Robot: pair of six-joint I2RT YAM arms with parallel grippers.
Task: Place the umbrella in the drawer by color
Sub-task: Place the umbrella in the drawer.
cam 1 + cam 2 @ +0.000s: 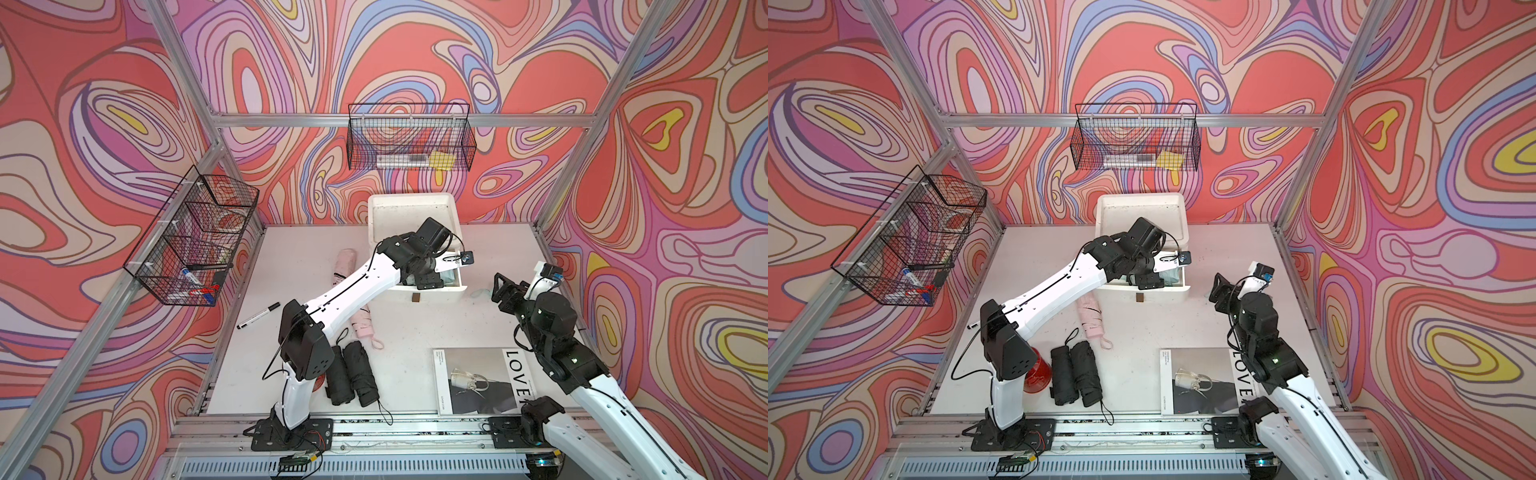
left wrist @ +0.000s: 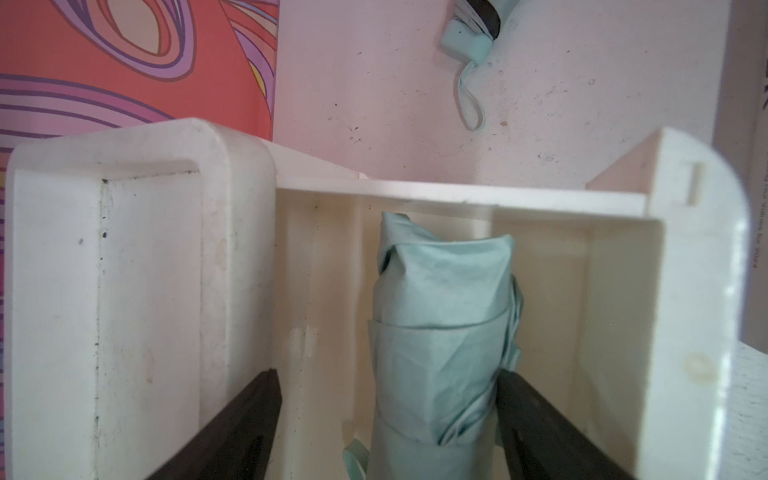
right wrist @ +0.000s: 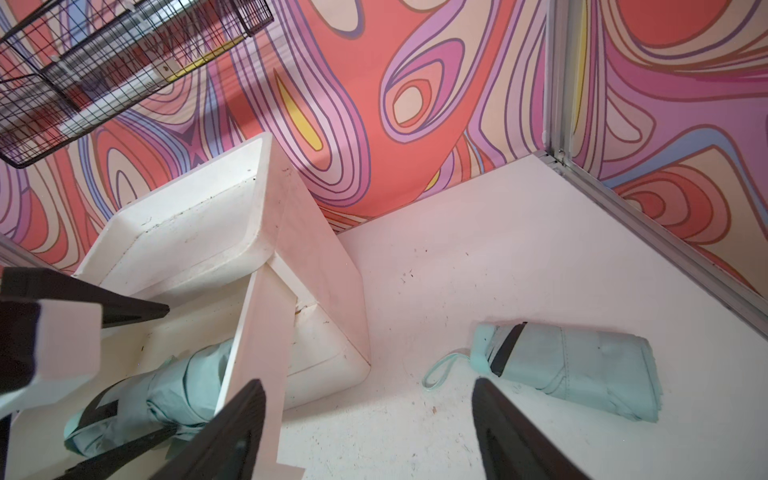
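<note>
In both top views the left hand (image 1: 429, 281) is dipped into the pulled-out drawer (image 1: 436, 292) of the white plastic drawer cabinet (image 1: 411, 210) at the back of the white worktop (image 1: 415, 332). A sliver of the folded mint-green umbrella (image 1: 449, 276) shows inside the drawer. The right hand (image 1: 500, 289) hangs beside the cabinet, above the worktop. A folded pale pink umbrella (image 1: 365, 328) and two folded black umbrellas (image 1: 351, 374) lie nearer the front, partly under the left arm.

The left wrist view shows the mint-green umbrella lying lengthwise on the drawer floor. The left hand's fingers (image 2: 245, 419) stand apart: one is well clear of the fabric, the other just beside or brushing it (I cannot tell which), so nothing is clamped. I judge the drop as made, and the step in hand is getting out cleanly. It would be best to lift straight up with the jaws wide. That way the near finger neither drags the loose folds nor snags the wrist strap (image 2: 357, 457) and hauls the umbrella over the wall.

The right wrist view has the right hand's fingers (image 3: 232, 432) spread with nothing between them. Beyond them a second folded mint-green umbrella (image 3: 582, 365) lies on the worktop, apart from the cabinet. By colour it likely belongs in the same drawer, so the left arm should clear before the right one reaches
</note>
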